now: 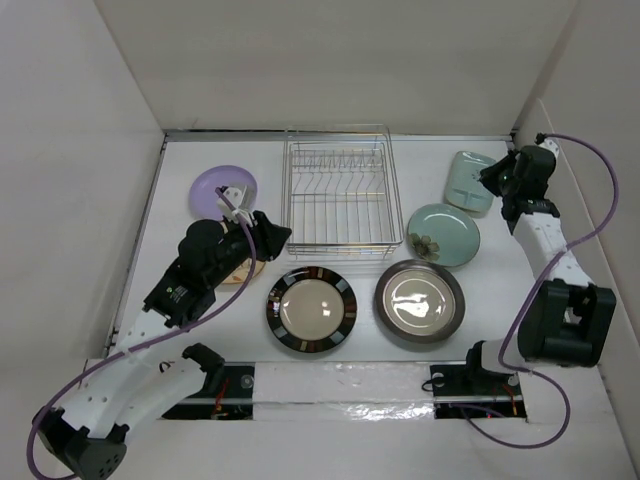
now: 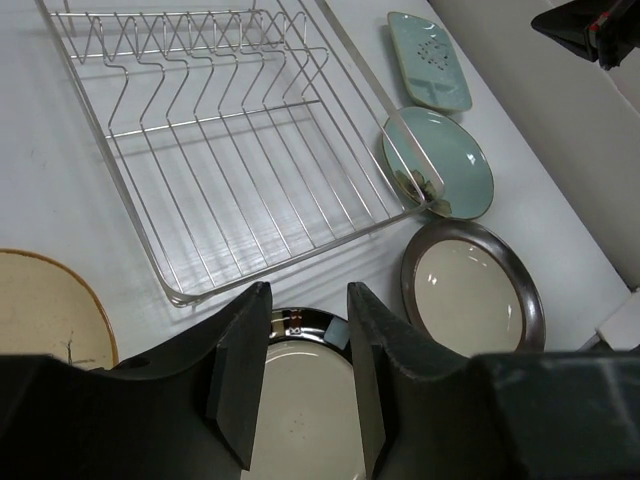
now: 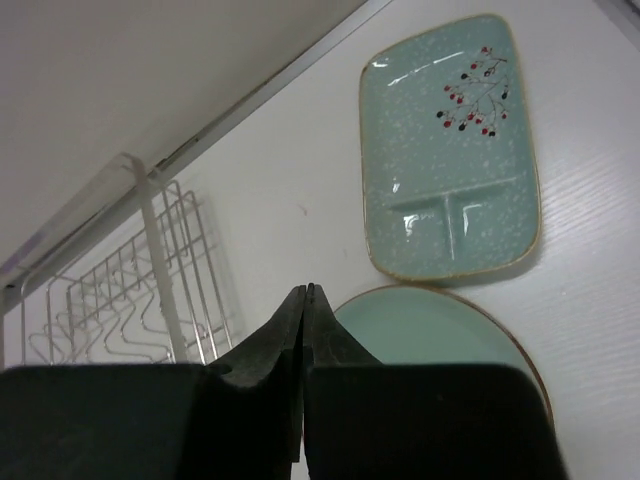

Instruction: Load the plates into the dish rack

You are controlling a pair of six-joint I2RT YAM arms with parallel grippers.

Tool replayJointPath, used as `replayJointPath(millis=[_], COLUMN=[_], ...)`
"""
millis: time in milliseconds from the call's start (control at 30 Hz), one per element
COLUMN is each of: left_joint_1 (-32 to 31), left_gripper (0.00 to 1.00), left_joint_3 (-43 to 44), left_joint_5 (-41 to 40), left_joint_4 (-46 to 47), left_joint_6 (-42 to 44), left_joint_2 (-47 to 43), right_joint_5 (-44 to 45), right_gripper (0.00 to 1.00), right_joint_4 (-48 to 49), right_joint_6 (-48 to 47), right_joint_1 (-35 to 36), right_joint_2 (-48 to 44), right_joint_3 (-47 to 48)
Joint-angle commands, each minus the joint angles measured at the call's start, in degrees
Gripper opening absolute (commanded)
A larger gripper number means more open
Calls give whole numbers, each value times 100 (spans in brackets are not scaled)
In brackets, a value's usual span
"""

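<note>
The silver wire dish rack (image 1: 338,192) stands empty at the back centre. The lavender plate (image 1: 214,185) lies left of it, and the tan plate (image 1: 243,269) is mostly hidden under my left arm. The black-rimmed plate (image 1: 311,309) and grey-brown plate (image 1: 419,301) lie in front. The floral green plate (image 1: 443,234) and squarish green plate (image 1: 471,182) lie to the right. My left gripper (image 2: 308,325) is open and empty by the rack's front left corner. My right gripper (image 3: 306,292) is shut and empty above the squarish green plate.
White walls enclose the table on the left, back and right. The rack's near rim (image 2: 290,255) lies just beyond my left fingers. The right arm's base (image 1: 565,320) stands at the front edge.
</note>
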Motion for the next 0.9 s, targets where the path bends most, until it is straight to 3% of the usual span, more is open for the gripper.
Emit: replayJointPath(millis=[0, 100, 200, 233, 333, 433, 633, 867], left_joint_1=[-55, -117, -178, -178, -178, -178, -178, -178], left_gripper=[32, 21, 5, 0, 0, 0, 7, 9], left_joint_3=[221, 115, 71, 62, 71, 71, 97, 89], left_joint_5=[-259, -285, -373, -382, -488, -453, -330, -286], left_joint_4=[153, 215, 198, 198, 163, 162, 171, 198], left_joint_6=[127, 171, 189, 189, 207, 224, 268, 268], left_joint_2=[-101, -233, -321, -330, -330, -313, -312, -321], right_joint_5=[172, 498, 463, 472, -209, -748, -679, -1101], right_gripper=[0, 2, 20, 37, 69, 76, 74, 57], right_joint_4=[474, 316, -263, -369, -195, 147, 237, -18], right_joint_6=[167, 158, -8, -61, 0, 26, 438, 448], right_joint_1=[-282, -554, -924, -977, -1135, -1135, -1293, -1294], right_joint_2=[579, 1455, 2387, 2557, 3013, 3357, 3727, 4167], right_joint_3=[478, 1093, 1962, 2104, 2246, 2158, 1947, 2193])
